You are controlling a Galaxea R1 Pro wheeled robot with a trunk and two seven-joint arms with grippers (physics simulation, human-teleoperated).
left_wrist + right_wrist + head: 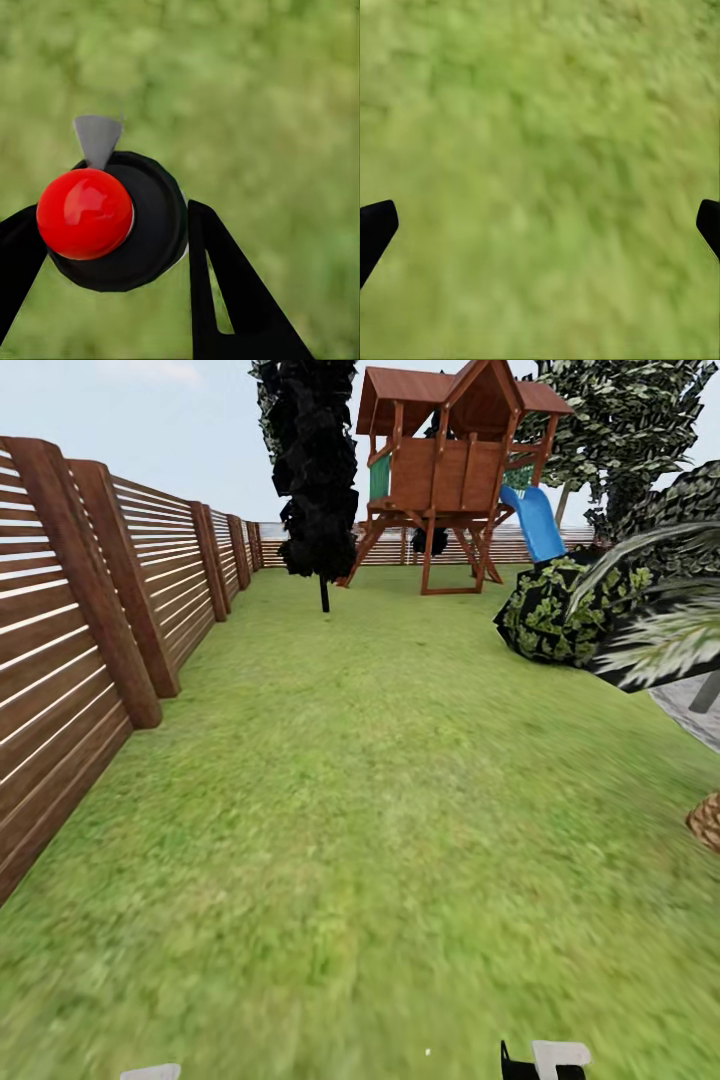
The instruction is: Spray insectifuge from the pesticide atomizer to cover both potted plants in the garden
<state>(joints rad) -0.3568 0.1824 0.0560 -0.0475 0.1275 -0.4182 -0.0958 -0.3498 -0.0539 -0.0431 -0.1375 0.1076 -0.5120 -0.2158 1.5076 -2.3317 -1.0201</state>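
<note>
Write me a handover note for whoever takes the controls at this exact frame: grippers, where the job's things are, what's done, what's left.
Left gripper: shut on the sprayer, red knob and black top between its fingers, over grass.
Right gripper: open, holding nothing, fingers wide apart above the lawn.
Scene from the head camera: open lawn, wooden fence on the left, playhouse with slide far ahead, bushes and a strip of paving at the right edge.
Done: sprayer picked up.
Left: find both potted plants, probably toward the paving on the right, and spray each fully.
</note>
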